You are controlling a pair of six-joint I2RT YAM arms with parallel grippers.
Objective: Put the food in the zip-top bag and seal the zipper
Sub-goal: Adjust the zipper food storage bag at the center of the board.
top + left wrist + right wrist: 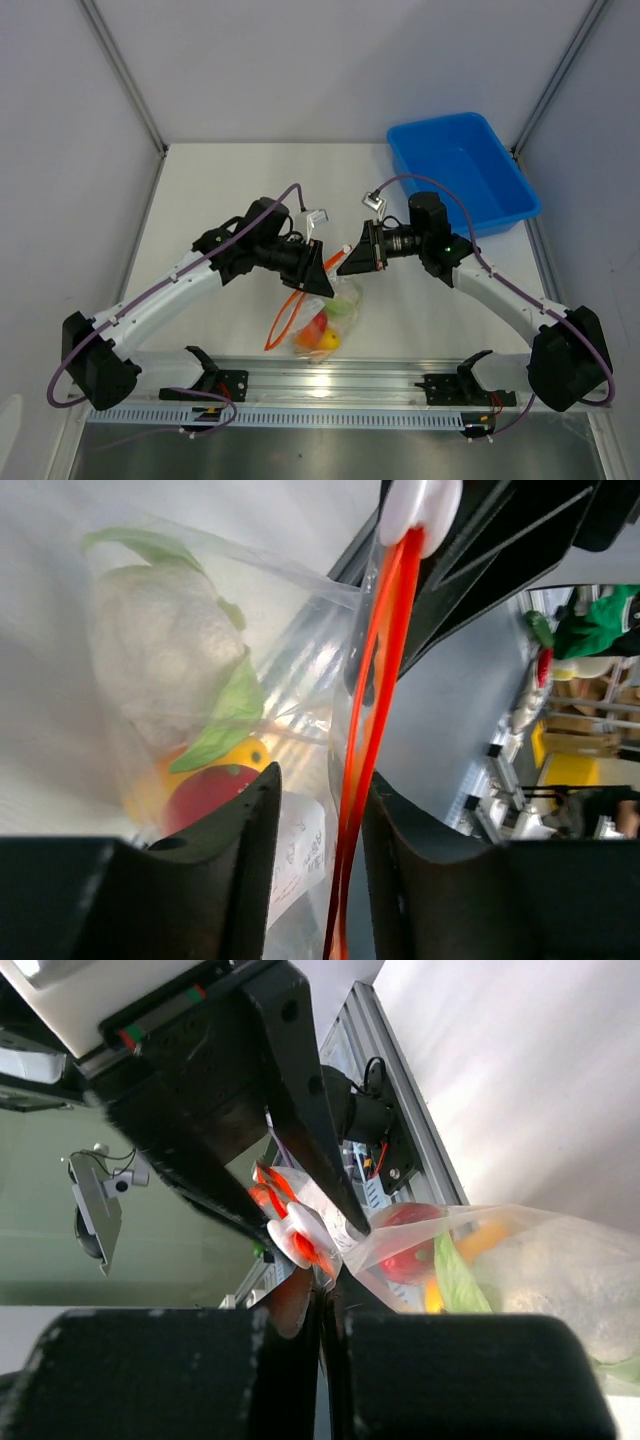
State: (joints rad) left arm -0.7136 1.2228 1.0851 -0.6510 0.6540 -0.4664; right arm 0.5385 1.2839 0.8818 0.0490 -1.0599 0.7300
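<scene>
Above the near middle of the table [220,190], the zip-top bag [335,318] is held between the two grippers. Inside it the food is seen packed together: a white-and-green cauliflower lump [165,650], a yellow-orange piece [150,790] and a red piece [205,792]. The right gripper [325,1305] is pressed together on the bag's mouth edge, just beside the white slider [300,1235]. The zipper [365,710] is threaded between the fingers of the left gripper [320,780], which are set narrowly apart; whether it is pinched cannot be told.
</scene>
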